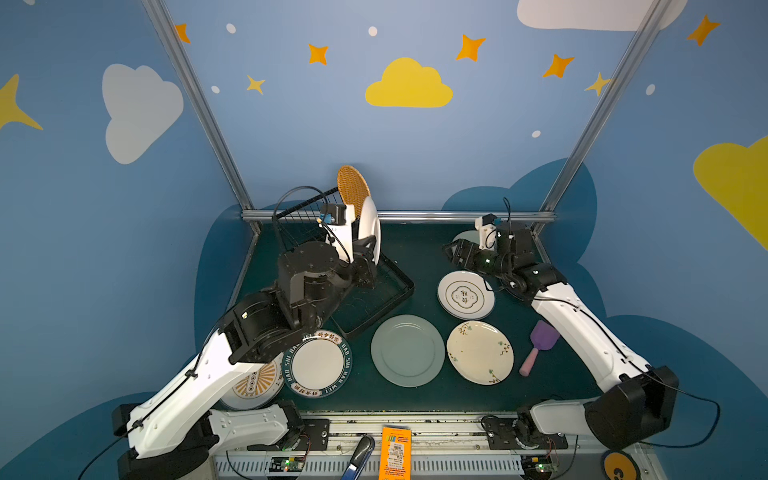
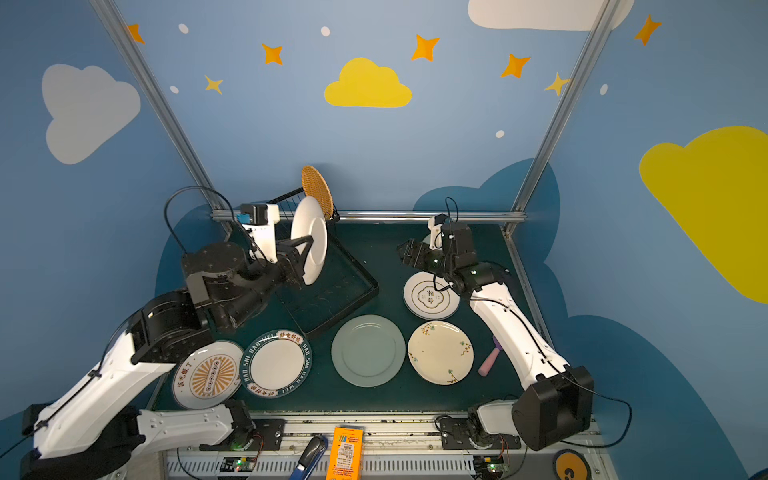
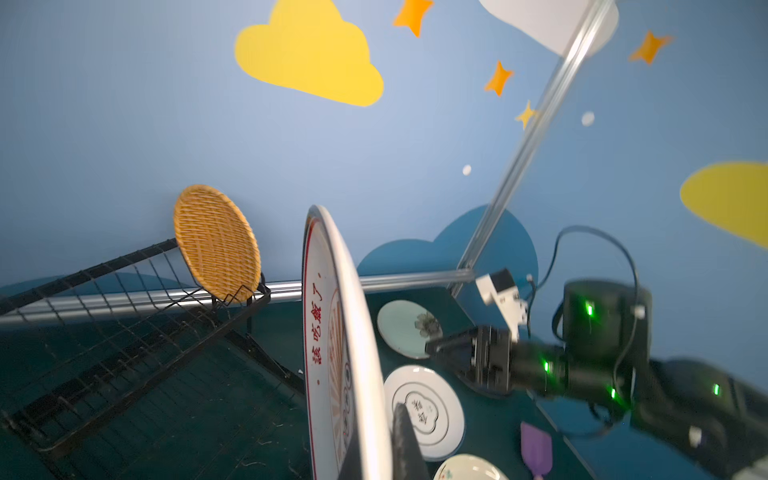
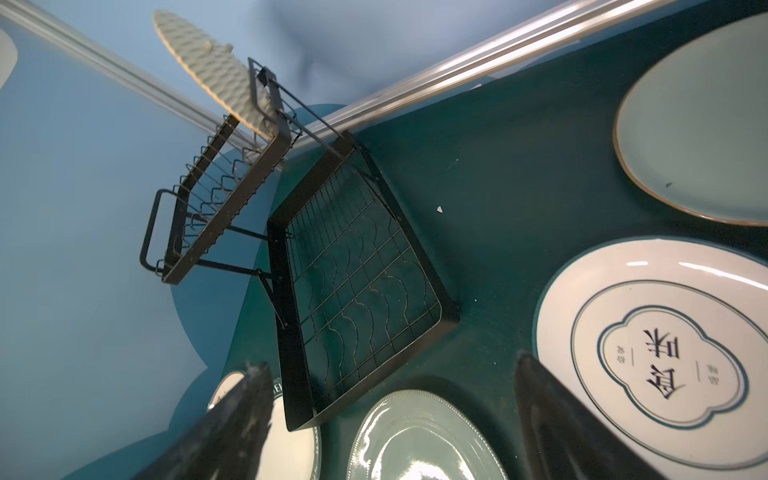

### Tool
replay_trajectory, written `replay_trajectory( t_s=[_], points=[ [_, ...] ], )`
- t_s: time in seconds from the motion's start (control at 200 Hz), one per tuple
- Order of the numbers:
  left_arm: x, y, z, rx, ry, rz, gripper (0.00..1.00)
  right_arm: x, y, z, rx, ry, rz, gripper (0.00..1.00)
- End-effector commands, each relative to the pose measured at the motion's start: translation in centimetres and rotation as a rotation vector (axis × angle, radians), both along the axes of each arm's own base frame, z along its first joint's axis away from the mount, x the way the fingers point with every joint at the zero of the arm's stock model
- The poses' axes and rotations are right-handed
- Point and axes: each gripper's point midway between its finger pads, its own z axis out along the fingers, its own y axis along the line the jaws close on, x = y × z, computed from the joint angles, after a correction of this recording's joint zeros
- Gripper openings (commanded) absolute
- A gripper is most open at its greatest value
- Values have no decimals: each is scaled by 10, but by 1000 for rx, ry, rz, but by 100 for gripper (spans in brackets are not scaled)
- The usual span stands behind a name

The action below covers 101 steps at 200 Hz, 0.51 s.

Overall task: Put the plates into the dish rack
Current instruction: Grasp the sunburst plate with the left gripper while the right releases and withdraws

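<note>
Dish rack (image 1: 376,301): black wire, flat tray base on mat, raised slotted basket behind it. Orange woven plate (image 1: 353,187) stands upright in basket's end slot. My left claw (image 2: 308,243) pinches white sunburst plate (image 2: 313,220) on edge, vertical, over tray. Flat on mat: second sunburst plate (image 2: 208,374) touching lettered-rim plate (image 2: 276,363); pale green plate (image 1: 407,350); cream floral plate (image 1: 480,352); white emblem plate (image 1: 465,295); pale blue plate (image 4: 698,124) at back right.

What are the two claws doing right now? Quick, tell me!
Left claw: closed, holding a white plate up on its edge.
Right claw: open, holding nothing.
</note>
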Motion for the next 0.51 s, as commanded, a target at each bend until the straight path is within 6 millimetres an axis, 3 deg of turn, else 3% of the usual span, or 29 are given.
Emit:
replay_trajectory(
  t_s=[0.0, 0.115, 0.31, 0.501],
  points=[
    [16, 21, 24, -210, 13, 121, 4, -7, 1, -1, -31, -90, 34, 89],
    [37, 24, 31, -284, 43, 161, 4, -18, 2, -10, -13, -114, 56, 89],
    [77, 36, 36, -335, 64, 245, 4, -49, 20, -24, 5, -40, 213, 89],
    [120, 50, 38, -365, 67, 305, 4, -64, 27, -42, -72, -140, 223, 89]
  ],
)
